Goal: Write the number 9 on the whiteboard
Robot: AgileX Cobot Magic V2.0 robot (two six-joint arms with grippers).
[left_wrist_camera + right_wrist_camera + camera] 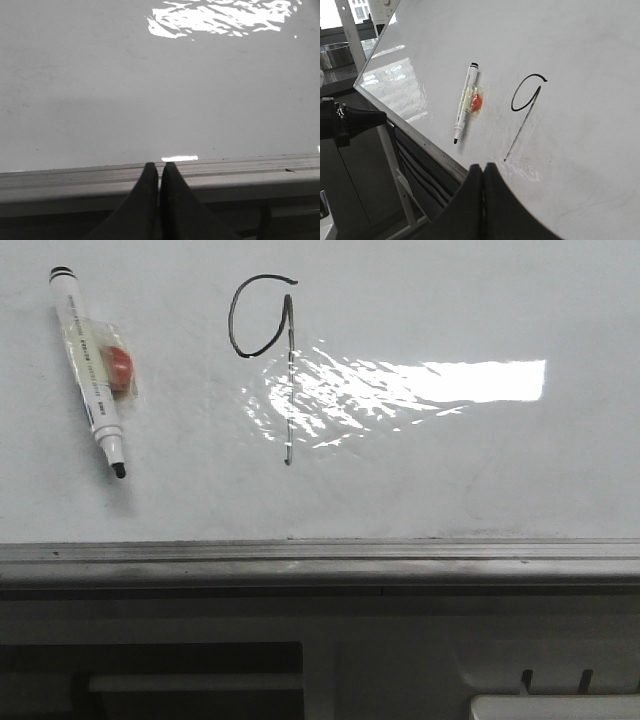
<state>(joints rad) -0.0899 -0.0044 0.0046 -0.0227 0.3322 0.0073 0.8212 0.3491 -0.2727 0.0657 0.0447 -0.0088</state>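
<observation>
A marker (90,370) is seen lying on the whiteboard (480,460) at the far left of the front view, its cap end at 11 o'clock and its bare black tip at 5 o'clock. A red piece in clear wrap (117,368) is fixed to its barrel. To its right, apart from it, the 9 (270,340) is drawn: an open loop, with a long straight tail running to 6 o'clock into a bright glare patch (420,385). A grey rail (320,562) is seen along the board's near edge.

The left gripper (159,172) is shown over that rail, fingers pressed together and empty. The right gripper (483,172) is likewise closed on nothing, between 8 and 9 o'clock from the tail's end.
</observation>
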